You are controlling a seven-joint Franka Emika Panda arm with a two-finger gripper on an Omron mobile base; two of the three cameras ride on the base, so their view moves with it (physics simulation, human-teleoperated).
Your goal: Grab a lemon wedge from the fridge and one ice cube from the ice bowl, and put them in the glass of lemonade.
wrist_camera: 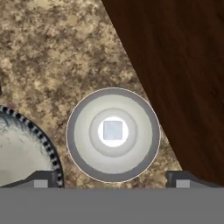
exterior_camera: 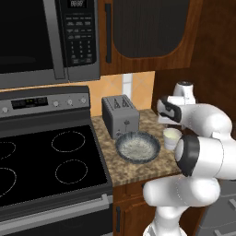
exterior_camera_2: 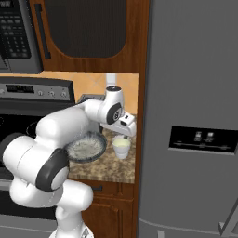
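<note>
Hand point(wrist_camera: 113, 178) is hanging wide open, holding nothing, straight above the small whitish tapered glass of lemonade point(wrist_camera: 113, 134); a pale square ice cube point(wrist_camera: 113, 130) is sitting inside, centred between the fingertips.

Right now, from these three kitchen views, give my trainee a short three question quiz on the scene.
1. True or false: the ice bowl stands between the toaster and the stove.
2. In the hand view, what small pale thing lies in the glass of lemonade? A) a square cube B) a spoon C) a straw
3. Fill in: the gripper hangs above the glass with its jaws ____.

Key: 1 false, the bowl sits in front of the toaster, beside the glass. 2 A. 3 open.
</note>
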